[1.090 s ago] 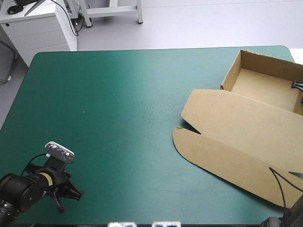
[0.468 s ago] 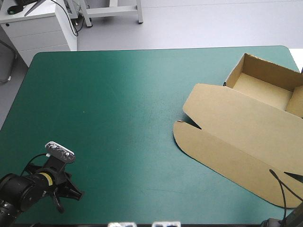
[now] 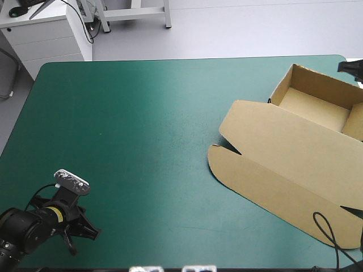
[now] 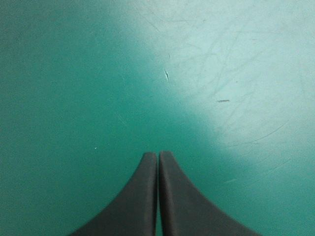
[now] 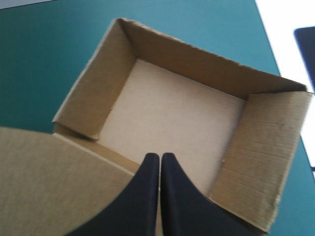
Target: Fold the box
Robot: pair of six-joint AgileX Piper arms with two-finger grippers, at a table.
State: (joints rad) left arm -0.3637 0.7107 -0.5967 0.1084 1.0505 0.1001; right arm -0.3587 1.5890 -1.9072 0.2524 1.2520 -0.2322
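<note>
We find the brown board box (image 3: 295,148) on the right side of the teal-green table cover (image 3: 142,124), toward the far right corner. Its open tray (image 3: 315,105) with raised walls lies farthest from us, and its flat lid (image 3: 272,170) spreads toward the near edge. In the high view the picture's edge cuts off the box's right part, so the tray's right wall shows only in part.

The right gripper (image 5: 160,157) hangs over the tray, its black fingers pressed together in one pointed arch with nothing between them. They hide part of the tray floor and the fold to the lid, and they do not touch the board. A small black part (image 3: 351,66) beyond the tray is cut off, and we cannot tell what it is.

The left gripper (image 4: 158,156) sits by the near left corner, well apart from the box. Its fingers are closed on nothing, with bare cover ahead.
</note>
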